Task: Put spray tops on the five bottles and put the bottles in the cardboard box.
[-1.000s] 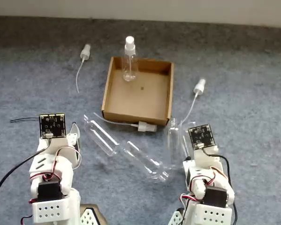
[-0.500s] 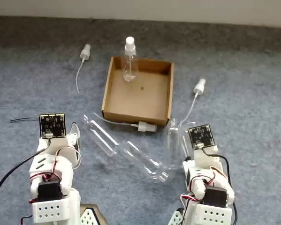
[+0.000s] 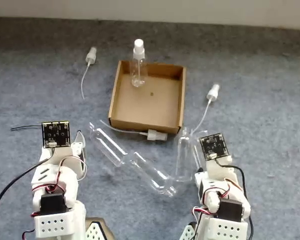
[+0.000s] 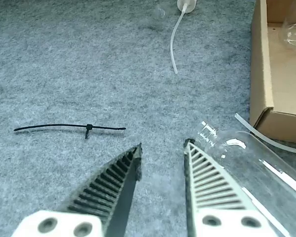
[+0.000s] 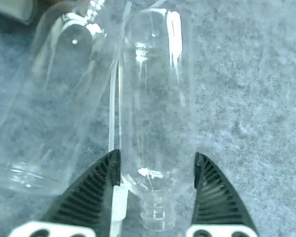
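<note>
shifting slightly over the last second: the clear bottle [image 3: 182, 152] lying beside your right arm is leaning a little more toward the left arm. the long bottle [image 3: 152, 174] at its base is sliding its near end the same way, and the right wrist is edging in. i am reading this as the arm crowding the pile while it is lining up.

under that wrist, a capless bottle [image 5: 157, 113] is lying on the carpet with its threaded neck pointing back at the camera. your right gripper [image 5: 156, 154] is straddling it, jaws closed on it from either side. a thin dip tube [image 5: 113, 113] is running between this bottle and its neighbour, so the grip is risking catching the tube too.

further out, a fourth bottle [image 3: 107, 145] is lying near your left gripper [image 4: 162, 145], which is hanging spread over bare carpet with that bottle's neck just beside one finger. a black cable tie [image 4: 71, 127] is lying nearby.

three loose spray tops are waiting. one [image 3: 156, 135] is against the front wall of the cardboard box [image 3: 144, 124], one [image 3: 213, 92] is to its right, and one [image 3: 91, 55] is past its far left corner. inside the box, one capped bottle [image 3: 138, 67] is standing at the back wall, so four are remaining to be capped.
</note>
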You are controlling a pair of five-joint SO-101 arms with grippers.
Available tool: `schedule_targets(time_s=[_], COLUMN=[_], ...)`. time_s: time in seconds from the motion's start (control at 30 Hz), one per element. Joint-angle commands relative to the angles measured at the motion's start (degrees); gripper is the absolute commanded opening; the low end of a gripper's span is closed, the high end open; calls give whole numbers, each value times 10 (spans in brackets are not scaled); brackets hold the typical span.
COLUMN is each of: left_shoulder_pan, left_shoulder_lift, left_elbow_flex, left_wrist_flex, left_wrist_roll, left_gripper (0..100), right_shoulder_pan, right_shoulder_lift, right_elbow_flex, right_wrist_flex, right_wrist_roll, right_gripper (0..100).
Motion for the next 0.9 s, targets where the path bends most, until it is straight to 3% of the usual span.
schedule_targets(time_s=[0.0,0.13,0.2,0.4,0.6,0.73,0.87], left_shoulder_pan=[8,8,8,8,8,8,8], left_shoulder_lift=[-2,-1,0,-1,-1,0,0], left_elbow_flex=[11,11,11,11,11,11,11], left_wrist_flex=[3,3,3,3,3,3,3], left_wrist_roll=[0,0,0,0,0,0,0], left_gripper=[141,141,141,140,140,140,140], right_shoulder_pan=[24,76,96,118,142,195,204], right_shoulder_lift=[7,7,7,14,56,208,438], right_elbow_flex=[-9,-7,-10,-80,-136,-157,-305], right_wrist_flex=[-2,-33,-69,-134,-136,-228,-262], right_wrist_roll=[80,225,244,167,164,113,42], right_gripper=[88,86,84,84,84,84,84])
